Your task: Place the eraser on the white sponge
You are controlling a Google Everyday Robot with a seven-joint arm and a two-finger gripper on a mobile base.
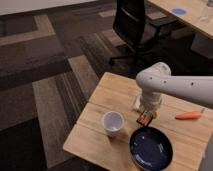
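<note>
My gripper (146, 113) reaches in from the right over the middle of the wooden table (100, 102). It is shut on the eraser (145, 119), a tiny dark and red-orange block that hangs just under the wrist. The white sponge (136, 103) lies right behind and left of the gripper; only its left edge shows, the rest is hidden by the arm. The eraser sits just in front of the sponge, above the far rim of the blue plate (151, 148).
A white cup (113, 122) stands left of the plate. An orange carrot (188, 116) lies at the right. A black office chair (134, 25) stands beyond the table's far edge, with another table (190, 15) behind it.
</note>
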